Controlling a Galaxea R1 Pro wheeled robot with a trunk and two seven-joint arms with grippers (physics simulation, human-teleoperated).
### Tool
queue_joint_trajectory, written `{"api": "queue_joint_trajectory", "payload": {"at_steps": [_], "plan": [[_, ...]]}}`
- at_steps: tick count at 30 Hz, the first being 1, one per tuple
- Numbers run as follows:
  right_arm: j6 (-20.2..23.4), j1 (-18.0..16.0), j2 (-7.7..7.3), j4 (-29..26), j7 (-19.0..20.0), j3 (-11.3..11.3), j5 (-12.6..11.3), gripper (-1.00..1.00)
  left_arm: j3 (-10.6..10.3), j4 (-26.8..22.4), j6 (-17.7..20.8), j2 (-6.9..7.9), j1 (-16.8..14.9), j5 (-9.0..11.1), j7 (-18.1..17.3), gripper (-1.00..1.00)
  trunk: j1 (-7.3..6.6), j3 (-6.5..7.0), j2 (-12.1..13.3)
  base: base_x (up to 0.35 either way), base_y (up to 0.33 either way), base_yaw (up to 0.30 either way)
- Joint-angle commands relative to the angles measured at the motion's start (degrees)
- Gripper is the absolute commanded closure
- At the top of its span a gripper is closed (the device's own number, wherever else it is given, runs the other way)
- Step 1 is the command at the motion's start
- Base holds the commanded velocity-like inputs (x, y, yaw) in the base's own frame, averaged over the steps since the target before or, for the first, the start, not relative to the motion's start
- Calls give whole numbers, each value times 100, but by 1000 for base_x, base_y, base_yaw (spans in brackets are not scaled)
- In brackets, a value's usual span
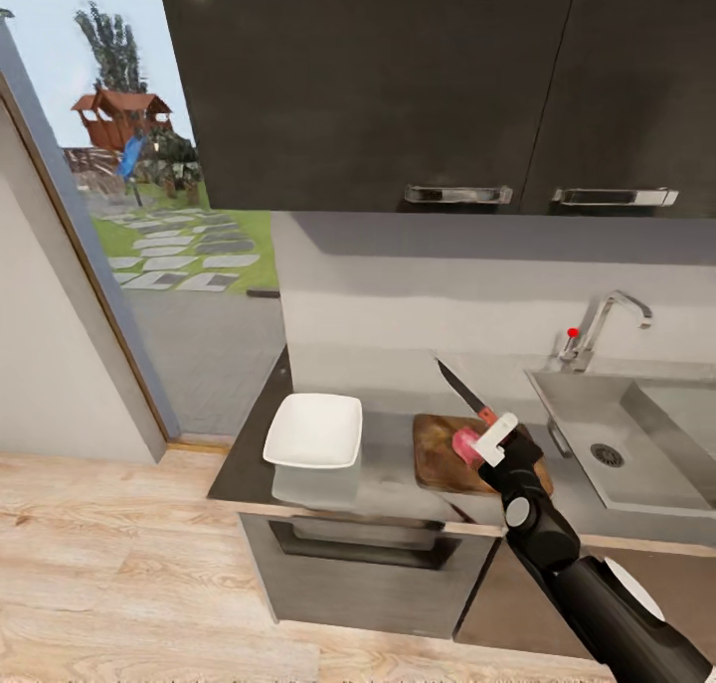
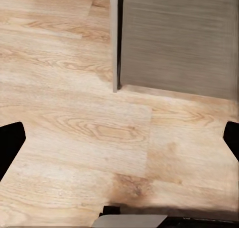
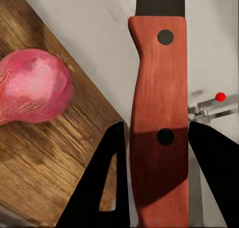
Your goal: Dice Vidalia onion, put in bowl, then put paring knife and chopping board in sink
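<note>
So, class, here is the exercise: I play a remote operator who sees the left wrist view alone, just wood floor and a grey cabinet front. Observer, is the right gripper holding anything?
Observer: Yes. The right gripper has its jaws shut on the red handle of the paring knife.
Operator: Is the onion out of the sink?
Observer: Yes. The pinkish onion lies whole on the chopping board, beside the knife.
Operator: Where does the blade point?
Observer: In the head view, the dark blade rises up and away toward the back wall.
Operator: And the bowl?
Observer: The white bowl stands empty on the countertop, left of the board.
</note>
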Motion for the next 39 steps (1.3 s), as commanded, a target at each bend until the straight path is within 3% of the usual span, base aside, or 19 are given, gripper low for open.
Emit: {"api": "queue_joint_trajectory", "payload": {"at_steps": [1,7,10,15,39], "plan": [[37,-8,-6,0,-27,19,-3,100,-34,-8,-11,9,0,36,45,-100,2,-11,-12,-188,-233,0],[-62,-7,-12,244,-42,11,-3,100,-37,-21,-16,8,0,36,48,-100,2,-11,-12,-124,-219,0],[-429,-7,-9,481,-212,10,-3,100,-37,-44,-18,12,0,36,47,-100,2,-11,-12,-26,-63,0],[-681,-7,-1,706,-368,14,-6,100,-38,-43,-19,10,0,36,48,-100,2,-11,-12,-6,-16,0],[-753,34,21,1376,-406,53,5,100,-38,-16,-81,9,0,36,53,-100,2,-11,-12,0,0,0]]}}
